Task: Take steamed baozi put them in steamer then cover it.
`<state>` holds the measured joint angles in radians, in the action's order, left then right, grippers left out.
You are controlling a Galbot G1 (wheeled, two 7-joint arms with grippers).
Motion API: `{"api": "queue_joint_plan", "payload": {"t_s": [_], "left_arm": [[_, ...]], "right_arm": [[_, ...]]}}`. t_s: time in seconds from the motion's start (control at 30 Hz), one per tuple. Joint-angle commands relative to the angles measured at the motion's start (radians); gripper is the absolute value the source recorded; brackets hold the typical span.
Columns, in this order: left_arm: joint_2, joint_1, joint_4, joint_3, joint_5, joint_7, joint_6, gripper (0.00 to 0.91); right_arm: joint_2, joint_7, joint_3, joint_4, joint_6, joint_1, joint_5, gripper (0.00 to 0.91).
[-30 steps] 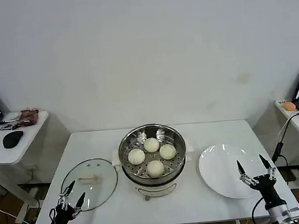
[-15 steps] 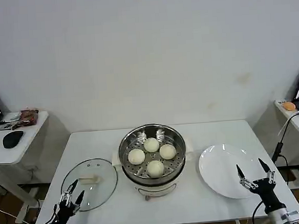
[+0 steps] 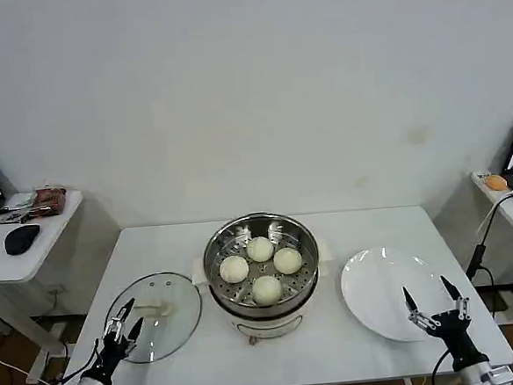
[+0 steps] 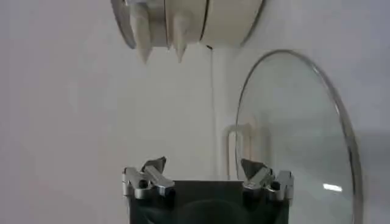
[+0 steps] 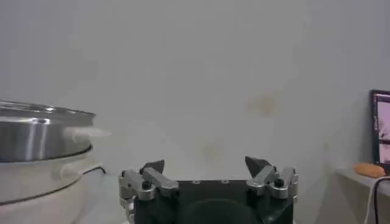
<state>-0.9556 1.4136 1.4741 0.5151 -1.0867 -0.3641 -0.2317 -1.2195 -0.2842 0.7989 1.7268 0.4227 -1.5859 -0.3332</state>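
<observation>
White plate (image 3: 382,294) sits right of the steamer (image 3: 261,264).

White table (image 3: 347,230): steamer (image 3: 262,267), cover (image 3: 155,316), plate (image 3: 396,293).

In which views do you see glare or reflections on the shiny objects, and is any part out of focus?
Head view: a small highlight sits on the white plate, and the steamer rim shines. Left wrist view: the glass cover carries one bright reflection near its rim, and the steamer base above looks soft. Right wrist view: a glint lies on the steamer wall, and the far wall looks blotchy.
</observation>
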Motion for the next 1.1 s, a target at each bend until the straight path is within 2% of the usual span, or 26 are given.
{"api": "queue_joint_plan", "payload": {"t_s": [0.03,0.63,1.0,1.1], "left_arm": [[0.000,-0.071,-0.044,-0.014,-0.015,0.002,0.001,0.877],[-0.003,-0.130,-0.084,-0.061,-0.013,0.008,0.004,0.867],[-0.011,-0.158,-0.112,-0.092,-0.013,0.013,0.005,0.675],[-0.014,-0.168,-0.120,-0.100,-0.013,0.013,0.006,0.675]], "right_arm": [[-0.001,0.000,0.000,-0.003,0.003,0.001,0.004,0.907],[-0.002,-0.001,0.001,-0.013,0.008,0.001,0.011,0.907],[-0.002,0.001,0.005,-0.019,0.016,-0.002,0.013,0.907],[-0.003,0.001,0.006,-0.023,0.020,-0.005,0.019,0.907]]}}
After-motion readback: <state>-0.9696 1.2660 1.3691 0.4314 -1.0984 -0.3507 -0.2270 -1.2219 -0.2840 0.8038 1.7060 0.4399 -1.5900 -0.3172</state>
